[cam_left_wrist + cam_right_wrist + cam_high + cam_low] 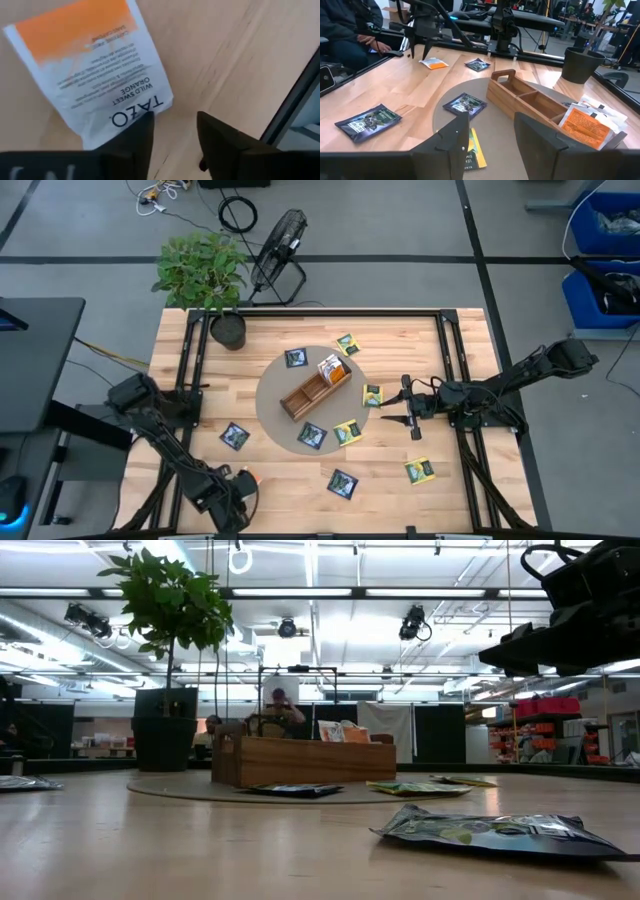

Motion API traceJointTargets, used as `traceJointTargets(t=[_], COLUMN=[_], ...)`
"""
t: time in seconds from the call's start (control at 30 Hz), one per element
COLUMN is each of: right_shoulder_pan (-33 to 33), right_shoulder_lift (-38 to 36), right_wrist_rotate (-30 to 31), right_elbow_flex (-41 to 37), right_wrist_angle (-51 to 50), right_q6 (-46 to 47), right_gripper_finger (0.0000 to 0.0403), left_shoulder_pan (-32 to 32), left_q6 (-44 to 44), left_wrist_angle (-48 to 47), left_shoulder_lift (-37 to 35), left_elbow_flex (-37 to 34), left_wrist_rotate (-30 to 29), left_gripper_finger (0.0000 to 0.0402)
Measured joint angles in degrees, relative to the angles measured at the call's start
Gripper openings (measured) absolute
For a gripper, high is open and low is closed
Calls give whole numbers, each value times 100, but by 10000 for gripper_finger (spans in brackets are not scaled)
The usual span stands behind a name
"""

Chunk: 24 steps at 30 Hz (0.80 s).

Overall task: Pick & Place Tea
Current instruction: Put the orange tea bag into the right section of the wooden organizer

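An orange-and-white tea packet (90, 65) lies flat on the wood near the table's front left corner (249, 478). My left gripper (174, 122) points down just above it, open, nothing between its fingers; one finger stands over the packet's corner. Other tea packets lie scattered: dark ones (236, 436) (342, 482) and yellow-green ones (419, 471) (372, 394). More orange packets (585, 122) stand in one end of the wooden tray (315, 390). My right gripper (491, 135) hovers open, level, at the round mat's right edge (410, 412).
The tray sits on a round grey mat (275, 415) at the table's middle. A potted plant (228, 330) stands at the far left. Black frame rails (455, 360) run along both sides. A person's hand (370, 42) shows beyond the table's front edge.
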Motion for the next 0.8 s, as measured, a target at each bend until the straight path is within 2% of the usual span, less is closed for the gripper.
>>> traceJointTargets(t=[0.17, 0.4, 0.57, 0.7, 0.8], right_shoulder_pan=[0, 0, 0, 0, 0], right_shoulder_lift=[0, 0, 0, 0, 0], right_wrist_rotate=[0, 0, 0, 0, -2], right_elbow_flex=[0, 0, 0, 0, 0], right_wrist_angle=[-5, 6, 1, -13, -45], right_q6=[40, 19, 38, 19, 16], right_gripper_finger=[165, 165, 165, 165, 165], left_shoulder_pan=[130, 272, 480, 506, 470], left_q6=[-5, 3, 266, 545, 598], left_wrist_angle=[25, -93, -427, -1050, -1041], left_shoulder_lift=[4, -39, -152, -162, -159], left_elbow_flex=[5, -10, 230, 422, 401], left_wrist_rotate=[293, 1037, 1029, 737, 567], left_gripper_finger=[191, 180, 173, 167, 165])
